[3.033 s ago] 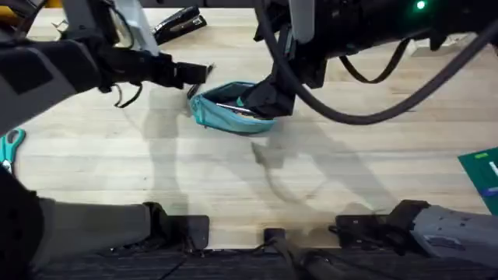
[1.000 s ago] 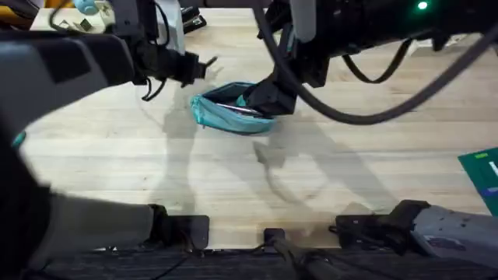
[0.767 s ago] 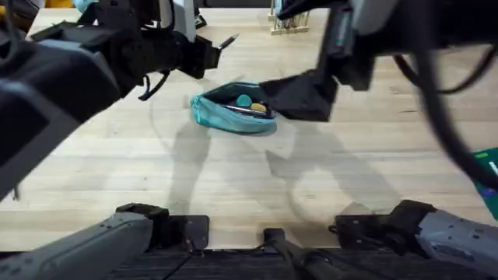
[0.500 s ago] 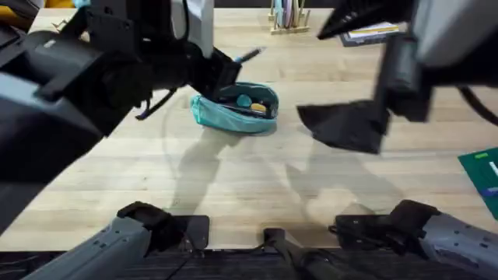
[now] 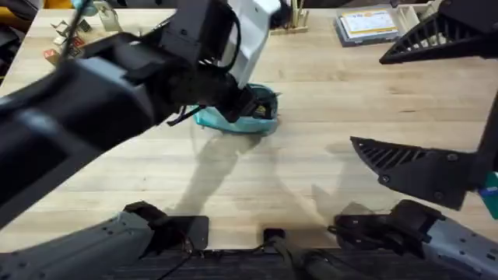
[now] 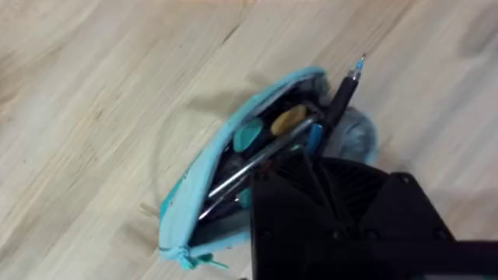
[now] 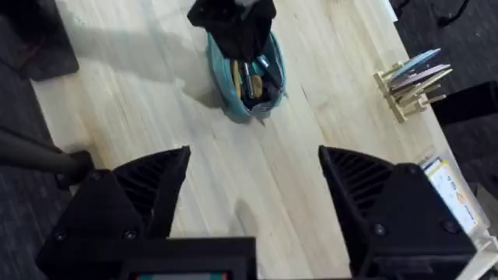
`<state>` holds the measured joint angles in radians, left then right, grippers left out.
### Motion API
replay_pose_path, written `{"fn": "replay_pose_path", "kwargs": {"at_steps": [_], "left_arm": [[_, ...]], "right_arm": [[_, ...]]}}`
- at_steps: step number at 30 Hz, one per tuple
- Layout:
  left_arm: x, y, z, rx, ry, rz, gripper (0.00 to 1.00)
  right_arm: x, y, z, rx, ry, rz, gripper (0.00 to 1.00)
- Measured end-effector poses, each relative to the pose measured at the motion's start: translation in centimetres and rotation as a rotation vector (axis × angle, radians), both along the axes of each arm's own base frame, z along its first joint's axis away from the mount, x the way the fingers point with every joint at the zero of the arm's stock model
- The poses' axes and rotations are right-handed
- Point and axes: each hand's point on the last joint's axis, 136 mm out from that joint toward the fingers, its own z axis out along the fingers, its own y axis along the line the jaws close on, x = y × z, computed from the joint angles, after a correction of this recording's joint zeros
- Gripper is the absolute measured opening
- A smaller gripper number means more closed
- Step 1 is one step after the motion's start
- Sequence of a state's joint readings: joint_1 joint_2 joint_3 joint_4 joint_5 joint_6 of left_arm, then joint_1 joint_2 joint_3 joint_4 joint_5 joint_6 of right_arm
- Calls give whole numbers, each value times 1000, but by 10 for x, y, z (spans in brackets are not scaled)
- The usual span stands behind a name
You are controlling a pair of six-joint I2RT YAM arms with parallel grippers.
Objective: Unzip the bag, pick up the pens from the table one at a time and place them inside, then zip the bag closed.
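The teal bag [image 5: 226,122] lies unzipped on the table [image 5: 327,93], a little left of centre. My left gripper [image 5: 250,101] hangs over its right end, shut on the black pen [image 6: 341,99]. The pen's tip sticks out past the bag's rim. In the left wrist view the bag [image 6: 194,210] gapes open under my left gripper [image 6: 311,175], and the yellow-orange pen [image 6: 289,118] lies inside it. My right gripper [image 7: 253,194] is raised high at the right, wide open and empty, well clear of the bag [image 7: 268,74].
A wooden rack of pastel sticks [image 7: 412,82] and a book [image 5: 366,23] stand at the far edge. Small clutter [image 5: 66,35] sits at the far left corner. A green item [image 5: 490,190] lies at the right edge.
My right gripper pulled back to the right, rose and stayed wide open. My left arm swung right with the black pen until it came over the open bag.
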<state>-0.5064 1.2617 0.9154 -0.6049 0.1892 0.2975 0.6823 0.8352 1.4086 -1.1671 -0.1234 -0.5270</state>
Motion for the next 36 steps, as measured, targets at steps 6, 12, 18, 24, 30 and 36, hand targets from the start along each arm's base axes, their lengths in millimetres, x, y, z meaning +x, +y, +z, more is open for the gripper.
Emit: {"fn": "replay_pose_path", "kwargs": {"at_steps": [6,12,18,24,30,36], "left_arm": [[11,14,-43,161,49,9,42],[21,24,-65,267,55,29,42],[27,26,-70,302,45,27,89],[32,26,-74,288,60,96,992],[28,28,-48,246,25,128,992],[17,37,20,154,-133,152,992]], "right_arm": [[0,0,0,0,0,0,997],[0,0,0,0,-1,0,997],[0,0,1,1,-3,0,997],[4,4,-2,-5,7,7,997],[8,12,-7,-16,38,21,997],[10,14,-9,-20,47,24,997]]}}
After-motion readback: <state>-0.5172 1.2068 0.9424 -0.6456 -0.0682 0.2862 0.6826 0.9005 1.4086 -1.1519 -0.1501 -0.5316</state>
